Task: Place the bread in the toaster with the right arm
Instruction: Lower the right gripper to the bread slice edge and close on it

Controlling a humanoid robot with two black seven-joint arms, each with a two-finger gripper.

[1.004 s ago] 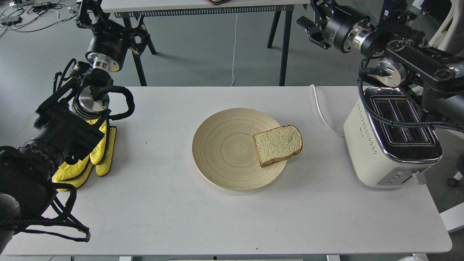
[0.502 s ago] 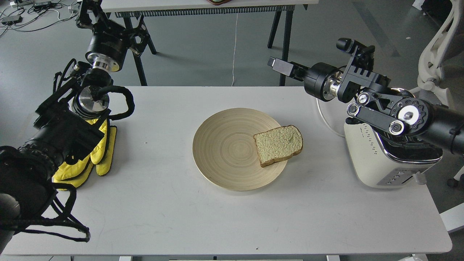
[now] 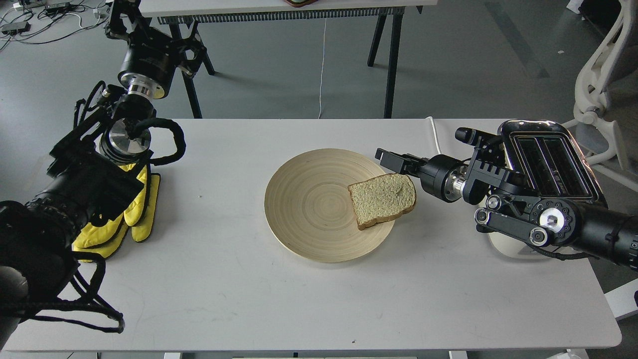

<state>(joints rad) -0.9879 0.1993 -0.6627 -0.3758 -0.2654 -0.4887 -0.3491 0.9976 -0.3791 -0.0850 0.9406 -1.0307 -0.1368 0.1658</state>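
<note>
The bread (image 3: 382, 198) lies flat on the right rim of a round wooden plate (image 3: 309, 204), overhanging it slightly. The toaster (image 3: 548, 157) stands at the table's right end with its two slots empty; my right arm hides its lower body. My right gripper (image 3: 391, 160) points left, low over the table, just beyond the bread's far edge and near its top crust. Its fingers look like one slim black block, so open or shut is unclear. My left gripper (image 3: 119, 20) is raised at the far left, away from the bread, and its fingers are spread wide open.
Yellow gloves (image 3: 134, 204) lie under my left arm at the table's left side. The toaster's white cord (image 3: 436, 137) runs off the back edge. A second table's legs (image 3: 391, 60) stand behind, and a white chair (image 3: 600, 75) is at the far right.
My right arm swung down and left from above the toaster, bringing its gripper low beside the bread's far edge. The toaster's slots are uncovered. Bread, plate and left arm have not moved.
</note>
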